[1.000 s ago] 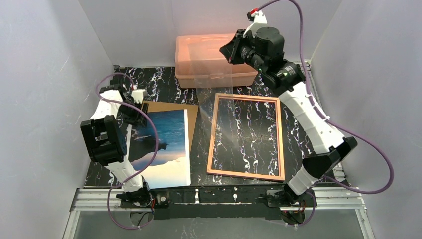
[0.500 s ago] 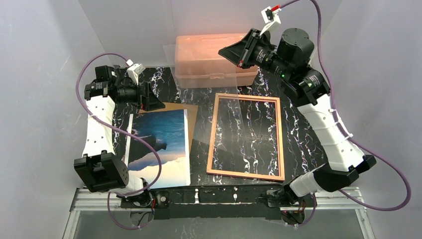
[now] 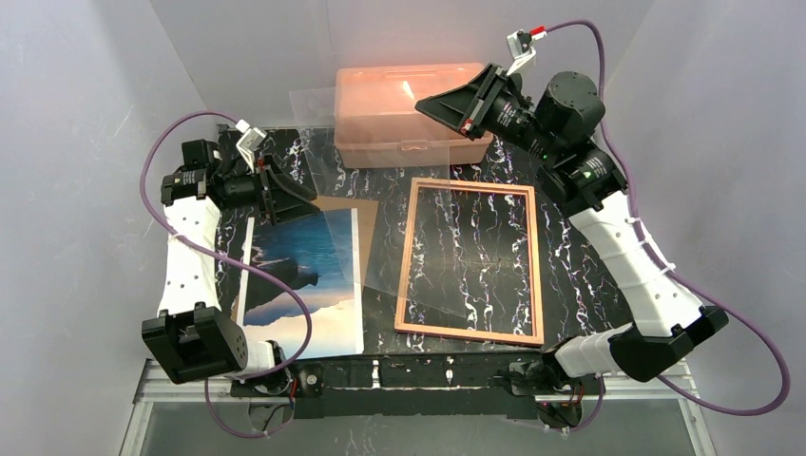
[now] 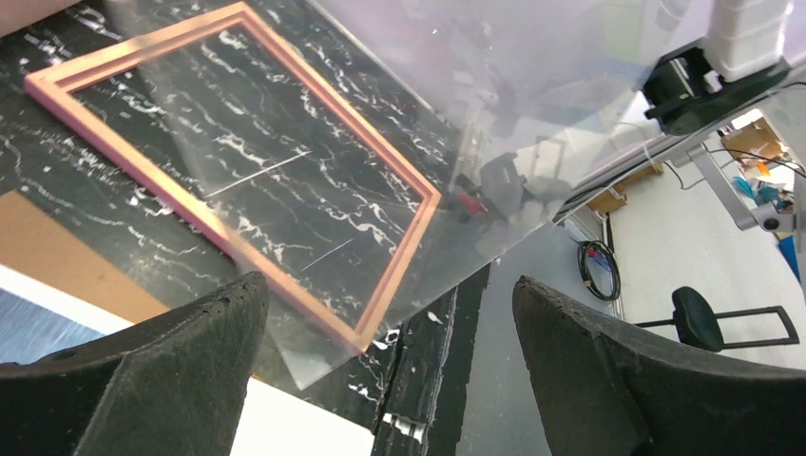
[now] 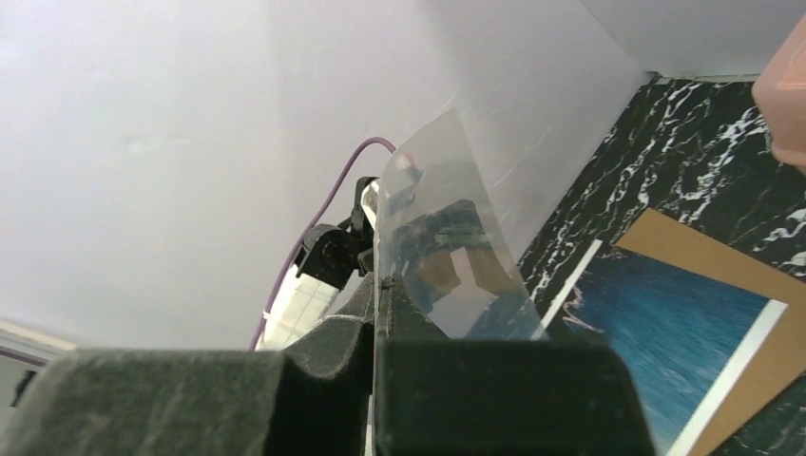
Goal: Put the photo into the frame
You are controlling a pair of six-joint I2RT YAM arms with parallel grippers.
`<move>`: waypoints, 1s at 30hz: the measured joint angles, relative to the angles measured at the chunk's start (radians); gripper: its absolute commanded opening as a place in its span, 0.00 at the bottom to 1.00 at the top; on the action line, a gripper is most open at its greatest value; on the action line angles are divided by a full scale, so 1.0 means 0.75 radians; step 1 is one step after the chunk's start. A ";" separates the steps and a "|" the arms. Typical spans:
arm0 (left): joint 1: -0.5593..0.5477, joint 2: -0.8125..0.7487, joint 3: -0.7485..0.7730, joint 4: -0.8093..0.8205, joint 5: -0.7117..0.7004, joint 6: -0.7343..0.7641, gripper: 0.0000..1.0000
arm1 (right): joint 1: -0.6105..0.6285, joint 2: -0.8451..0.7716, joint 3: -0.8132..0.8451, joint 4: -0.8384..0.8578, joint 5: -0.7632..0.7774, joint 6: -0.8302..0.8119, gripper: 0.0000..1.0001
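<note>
The frame (image 3: 535,266) lies flat on the marbled table right of centre, its thin tan-pink border (image 4: 399,249) around bare table. The photo (image 3: 309,275), blue sea and sky with a dark mountain, lies face up at the left on a brown backing board (image 3: 328,205). My right gripper (image 3: 425,101) hangs high over the back, shut on the edge of a clear pane (image 5: 447,218). The pane (image 3: 380,233) slants down over the gap between photo and frame. My left gripper (image 3: 290,197) hovers open and empty above the photo's far left corner, pointing toward the frame (image 4: 390,380).
A salmon-pink lidded box (image 3: 399,104) stands at the back centre, just behind the right gripper. White walls close in left, right and behind. The table's near edge with a metal rail (image 3: 418,375) runs between the arm bases.
My left gripper has opened wide, lifted off the photo's corner and swung back and to the right. The right arm has risen and shifted right, and the clear pane has swung further left.
</note>
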 measured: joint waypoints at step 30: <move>0.002 -0.034 -0.107 -0.038 0.023 0.148 0.98 | -0.169 -0.033 -0.094 0.295 -0.155 0.325 0.01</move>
